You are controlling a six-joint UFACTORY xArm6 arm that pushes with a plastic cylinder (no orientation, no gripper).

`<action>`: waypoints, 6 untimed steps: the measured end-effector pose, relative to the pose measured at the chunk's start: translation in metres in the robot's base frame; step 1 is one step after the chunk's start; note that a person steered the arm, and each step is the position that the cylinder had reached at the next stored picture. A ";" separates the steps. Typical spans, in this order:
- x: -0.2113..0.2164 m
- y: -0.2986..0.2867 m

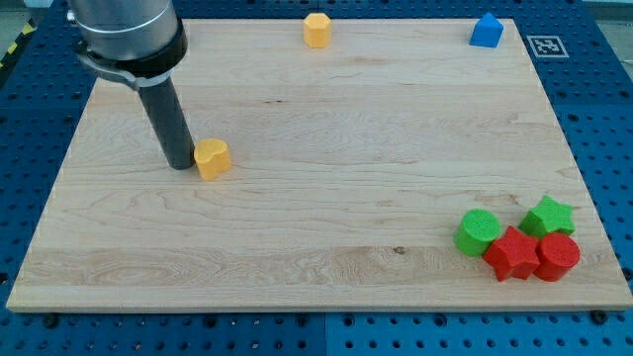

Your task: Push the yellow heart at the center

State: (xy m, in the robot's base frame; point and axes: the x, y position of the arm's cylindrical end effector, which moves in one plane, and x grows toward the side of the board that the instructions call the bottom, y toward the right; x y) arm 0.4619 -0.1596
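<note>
The yellow heart lies on the wooden board at the view's left, a little above mid-height. My tip rests on the board right at the heart's left side, touching or almost touching it. The dark rod rises from the tip toward the view's top left.
A yellow hexagonal block sits at the top edge near the middle. A blue block sits at the top right. At the bottom right cluster a green cylinder, a green star, a red star and a red cylinder.
</note>
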 end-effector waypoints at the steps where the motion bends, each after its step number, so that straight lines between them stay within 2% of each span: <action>1: 0.002 0.000; 3: 0.002 0.016; 6: -0.004 0.093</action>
